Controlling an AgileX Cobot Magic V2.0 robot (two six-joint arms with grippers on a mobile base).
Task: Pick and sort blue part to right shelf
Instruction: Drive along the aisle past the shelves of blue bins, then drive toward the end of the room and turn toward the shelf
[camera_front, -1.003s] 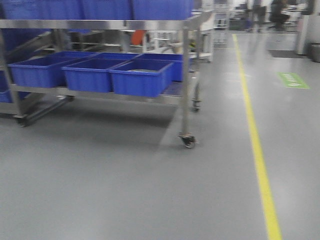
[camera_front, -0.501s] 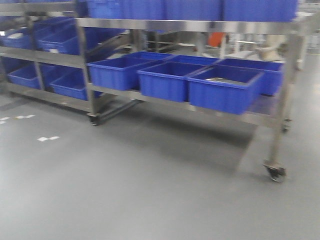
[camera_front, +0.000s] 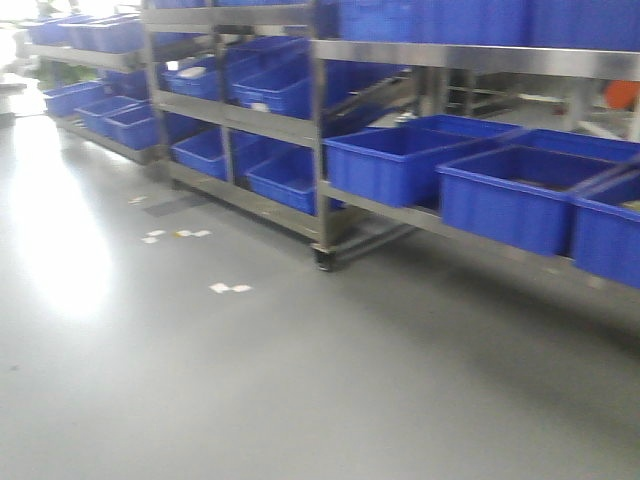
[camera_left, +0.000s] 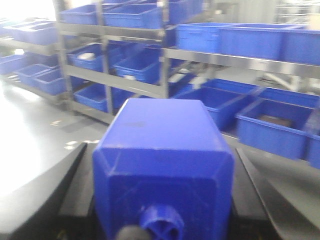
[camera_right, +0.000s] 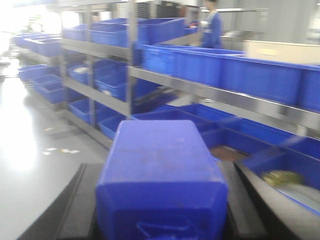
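Holds a blue part clamped in the left gripper, long axis pointing straight ahead, capped end toward the wrist. Pinches a second blue part likewise in the right gripper. Faces steel shelving of blue bins, ahead and rightward.

Blurred blue part, base off-frame.

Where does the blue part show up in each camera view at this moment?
Front view: not in it.
Left wrist view: the blue part fills the lower centre, between dark fingers.
Right wrist view: a blue part fills the lower centre in the same way; whether it is the same piece cannot be told.
Shared landmark: the steel racks of blue bins, behind in every view.
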